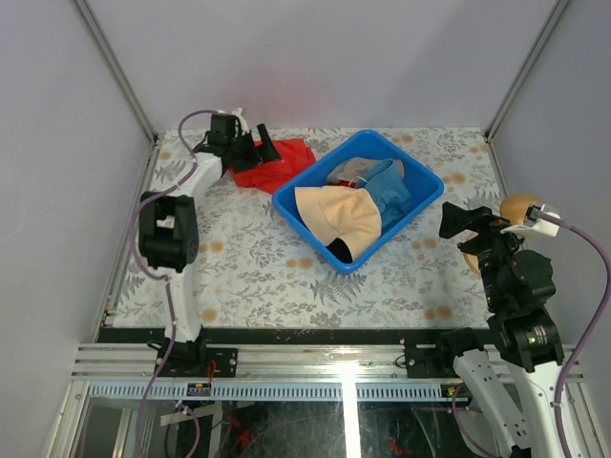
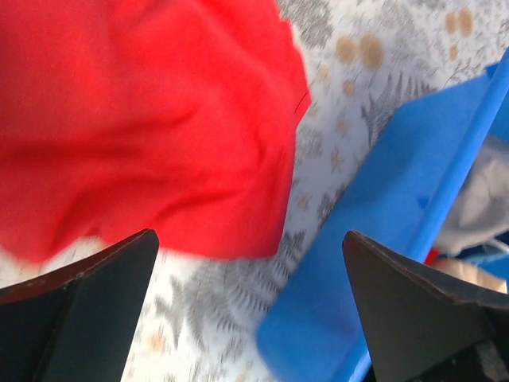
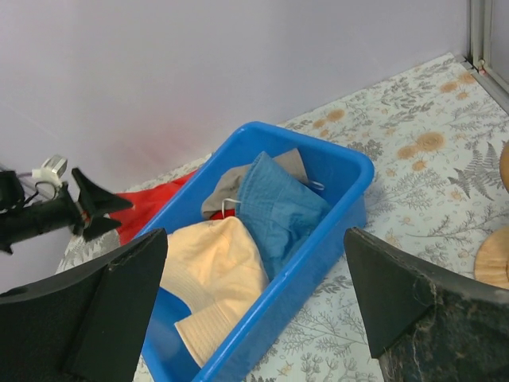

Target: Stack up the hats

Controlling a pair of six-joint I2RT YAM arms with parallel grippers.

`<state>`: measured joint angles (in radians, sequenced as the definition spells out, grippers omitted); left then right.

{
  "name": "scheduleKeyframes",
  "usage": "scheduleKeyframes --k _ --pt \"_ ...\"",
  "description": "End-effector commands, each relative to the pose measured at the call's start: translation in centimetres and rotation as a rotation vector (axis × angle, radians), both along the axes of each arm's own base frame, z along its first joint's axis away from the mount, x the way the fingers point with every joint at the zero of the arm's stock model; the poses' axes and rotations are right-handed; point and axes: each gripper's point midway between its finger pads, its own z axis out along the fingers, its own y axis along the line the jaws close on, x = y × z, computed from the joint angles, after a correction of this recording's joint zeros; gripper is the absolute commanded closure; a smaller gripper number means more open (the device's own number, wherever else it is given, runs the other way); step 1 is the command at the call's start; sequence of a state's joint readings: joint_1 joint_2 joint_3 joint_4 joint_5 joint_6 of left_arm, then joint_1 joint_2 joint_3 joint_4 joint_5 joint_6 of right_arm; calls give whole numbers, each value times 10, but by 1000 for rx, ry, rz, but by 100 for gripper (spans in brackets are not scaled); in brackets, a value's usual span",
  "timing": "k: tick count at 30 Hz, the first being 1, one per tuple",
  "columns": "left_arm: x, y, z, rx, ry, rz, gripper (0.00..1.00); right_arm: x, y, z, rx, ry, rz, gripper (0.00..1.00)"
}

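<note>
On the table (image 1: 239,267), spread with a leaf-patterned cloth, we see the blue bin (image 1: 406,221) set at an angle a little right of the middle and towards the far wall. Three of the hats lie heaped together inside it. The peach-beige hat (image 1: 339,215) is on top at the near-left end, its brim reaching to the bin's near corner. The blue hat (image 1: 391,191) lies crumpled beside it towards the far-right end, touching it. The grey-khaki hat (image 1: 351,170) is mostly buried under those two, and only a patch of it shows against the far wall of the bin.

Just outside the bin's far-left wall a red cloth (image 1: 277,167) lies rumpled on the table, its edge close to the bin. We cannot tell from these views whether it has a brim.

At the table's right edge a rounded wooden stand (image 1: 520,205) is partly hidden behind the right arm.

The left gripper (image 1: 263,148) hangs over the red cloth at the far-left corner. In the left wrist view its fingers (image 2: 87,294) are spread wide with nothing between them. The right gripper (image 1: 456,224) is raised near the bin's right side, facing the hats, and its fingers (image 3: 111,302) are likewise released and hold nothing.
</note>
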<state>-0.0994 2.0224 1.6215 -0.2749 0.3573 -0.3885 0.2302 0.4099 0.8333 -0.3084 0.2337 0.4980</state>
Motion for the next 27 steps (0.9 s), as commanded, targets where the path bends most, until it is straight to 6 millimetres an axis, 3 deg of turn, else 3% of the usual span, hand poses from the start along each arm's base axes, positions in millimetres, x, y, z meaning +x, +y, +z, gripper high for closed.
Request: scheduleKeyframes --k 1,5,6,7,11,14,20,27 --pt "46 -32 8 -59 -89 -79 0 -12 -4 11 -2 -12 -8 1" --pt "77 -33 -26 -9 -41 -46 0 -16 -11 16 -17 -4 -35 1" --pt "89 -33 -21 -4 -47 -30 0 -17 -11 18 -18 -1 -36 1" --pt "96 -31 -30 -8 -21 -18 0 -18 -11 20 -17 -1 -36 1" --pt "105 -25 -66 -36 58 23 0 -19 -11 28 -7 -6 -36 1" --pt "105 -9 -86 -32 101 72 0 -17 -8 32 -3 8 -24 1" --pt "100 57 -114 -21 189 175 0 2 11 11 19 152 44 1" --pt "115 149 -92 -52 119 291 0 16 31 -7 75 280 109 1"
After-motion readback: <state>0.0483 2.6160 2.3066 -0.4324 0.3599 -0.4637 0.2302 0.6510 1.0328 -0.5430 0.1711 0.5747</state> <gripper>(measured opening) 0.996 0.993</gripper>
